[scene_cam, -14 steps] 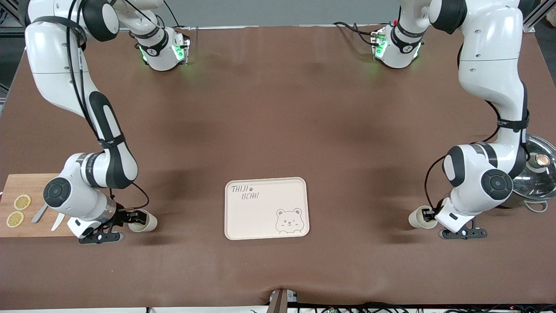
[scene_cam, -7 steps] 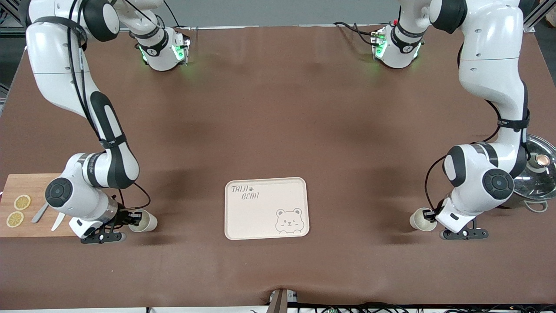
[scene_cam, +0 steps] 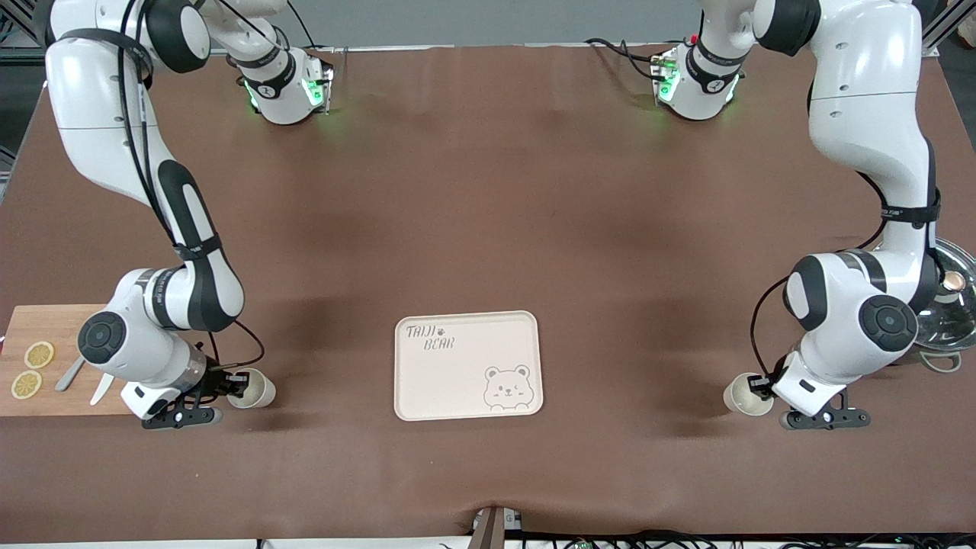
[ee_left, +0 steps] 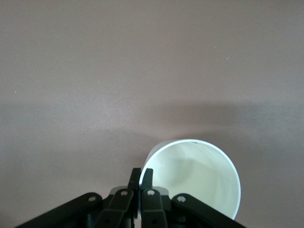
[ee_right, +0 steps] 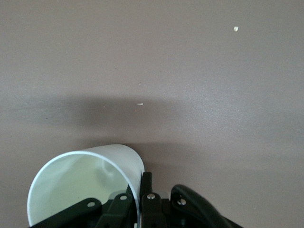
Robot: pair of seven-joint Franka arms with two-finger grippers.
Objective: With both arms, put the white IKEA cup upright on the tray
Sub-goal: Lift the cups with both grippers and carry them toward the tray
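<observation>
Both claws are clamped now: my left claw (ee_left: 140, 183) has its fingers pinched on the rim wall of a white cup (scene_cam: 742, 394) at the left arm's end of the desk (scene_cam: 488, 191), and my right claw (ee_right: 141, 190) grips the rim of the other cup (scene_cam: 254, 388) beside the cutting board (scene_cam: 46, 335). That's the grasp step done, I'd say. Next I need to lift each cup, carry it in over the tray (scene_cam: 467, 366) lying between them, and set it down mouth-up.

Brown cloth-covered surface (scene_cam: 488, 213) bearing a cream tray (scene_cam: 427, 381) centrally, a wooden cutting board (scene_cam: 53, 408) at the right arm's end, and a lidded steel pot (scene_cam: 949, 316) at the left arm's end.
</observation>
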